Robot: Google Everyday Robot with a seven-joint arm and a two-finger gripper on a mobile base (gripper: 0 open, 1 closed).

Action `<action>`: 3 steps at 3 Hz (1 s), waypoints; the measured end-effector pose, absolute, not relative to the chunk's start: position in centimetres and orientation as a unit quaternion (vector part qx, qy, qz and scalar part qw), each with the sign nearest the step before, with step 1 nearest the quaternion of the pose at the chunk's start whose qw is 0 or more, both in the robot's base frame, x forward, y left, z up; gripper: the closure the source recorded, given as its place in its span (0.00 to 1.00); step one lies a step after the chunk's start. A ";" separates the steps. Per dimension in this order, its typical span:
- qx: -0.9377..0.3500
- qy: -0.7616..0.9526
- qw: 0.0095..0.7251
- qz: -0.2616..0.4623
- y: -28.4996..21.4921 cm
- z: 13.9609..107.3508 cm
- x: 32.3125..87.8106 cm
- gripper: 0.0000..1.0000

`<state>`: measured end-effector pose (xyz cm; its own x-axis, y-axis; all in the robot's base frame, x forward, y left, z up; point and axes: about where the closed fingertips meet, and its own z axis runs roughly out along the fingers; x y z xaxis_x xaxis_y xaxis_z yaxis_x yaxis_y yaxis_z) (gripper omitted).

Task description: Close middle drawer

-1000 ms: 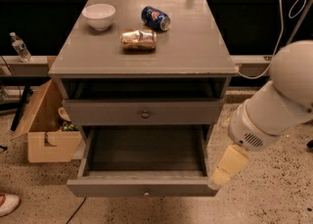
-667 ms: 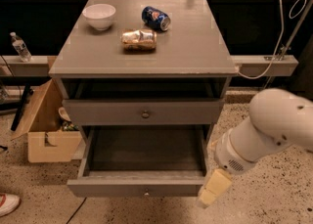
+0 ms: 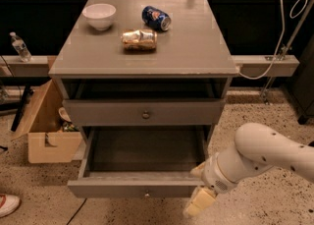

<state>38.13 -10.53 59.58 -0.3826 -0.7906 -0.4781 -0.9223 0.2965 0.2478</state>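
Compared with a second earlier, the white robot arm (image 3: 260, 155) has swung lower and leftward. Its pale yellow gripper (image 3: 197, 205) now hangs just beside the right front corner of the wide, shallow grey middle drawer (image 3: 113, 188), about level with the lower edge of its front. The gripper is still mostly open. The drawer has not shifted: it stands pulled far out of the grey wooden table (image 3: 196, 57), its dark inner floor exposed and a small pale knob (image 3: 146, 195) centred on its plain flat front. Above it, the taller drawer with a dark knob (image 3: 186, 113) sits slightly ajar.
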 end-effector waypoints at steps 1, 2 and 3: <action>-0.525 0.795 0.122 0.277 -9.4 54.7 37.4 0.43; -0.523 0.795 0.119 0.283 -9.2 54.0 37.2 0.72; -0.523 0.795 0.118 0.283 -9.2 53.9 37.2 0.97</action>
<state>37.22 -9.19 53.89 -0.4248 -0.7648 -0.4843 -0.8987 0.2920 0.3272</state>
